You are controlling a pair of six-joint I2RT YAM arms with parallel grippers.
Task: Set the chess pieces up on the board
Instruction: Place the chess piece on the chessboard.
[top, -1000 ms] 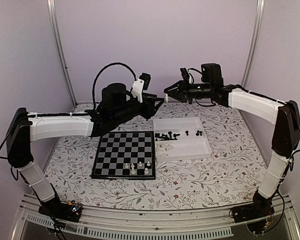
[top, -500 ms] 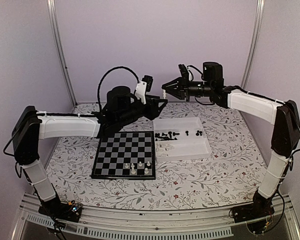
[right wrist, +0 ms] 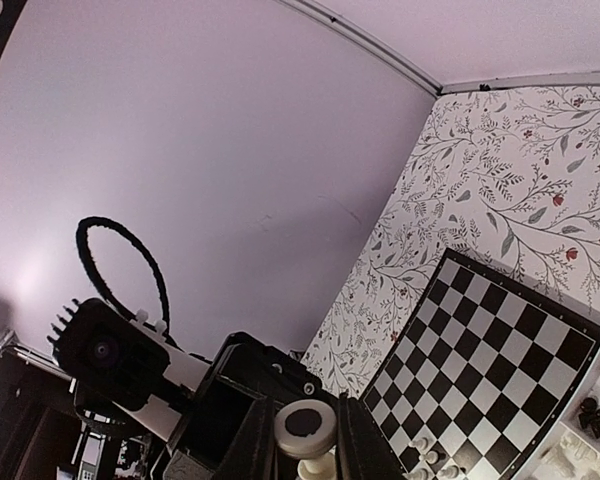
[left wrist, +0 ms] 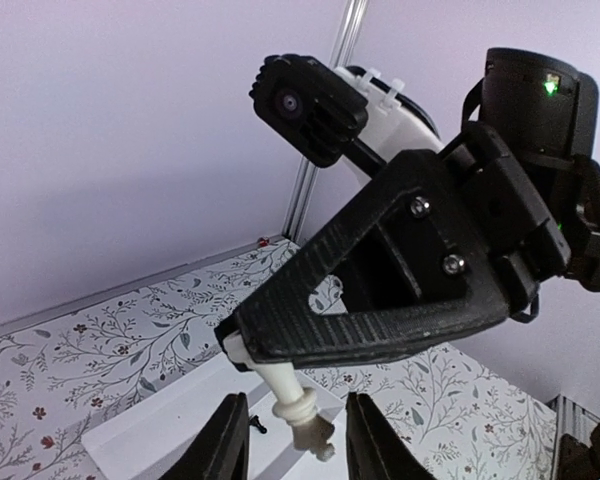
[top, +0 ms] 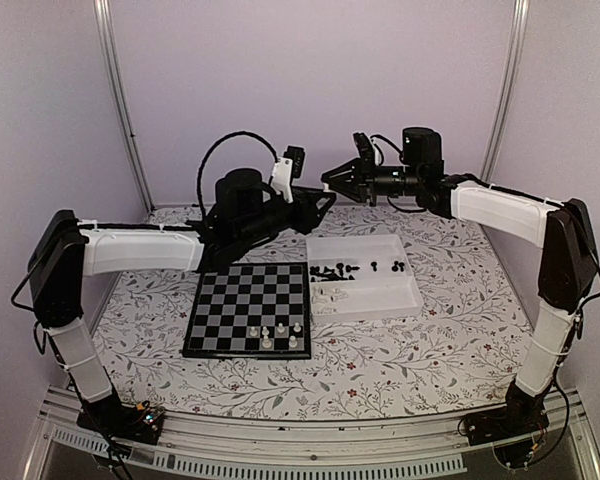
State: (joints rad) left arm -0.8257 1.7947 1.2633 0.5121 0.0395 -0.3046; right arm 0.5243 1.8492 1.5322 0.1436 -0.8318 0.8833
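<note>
My right gripper (top: 330,181) is raised in the air above the tray's far left corner, shut on a white chess piece (right wrist: 305,428). The piece's flat base faces the right wrist camera. In the left wrist view the piece (left wrist: 302,408) hangs from the right gripper's black finger (left wrist: 380,300). My left gripper (top: 323,203) is open just under the right gripper. Its fingers stand either side of the piece's head without touching it. The board (top: 242,290) lies below with several white pieces (top: 276,333) in its near right corner.
A white two-compartment tray (top: 380,298) stands right of the board, with black pieces (top: 336,270) in the far compartment and white pieces (top: 328,293) in the near one. The board (right wrist: 500,360) also shows in the right wrist view. Pale lilac walls stand behind and to both sides.
My left arm has shifted slightly to the right, keeping its open gripper under the right gripper. My right gripper has shifted slightly left with the white piece.
</note>
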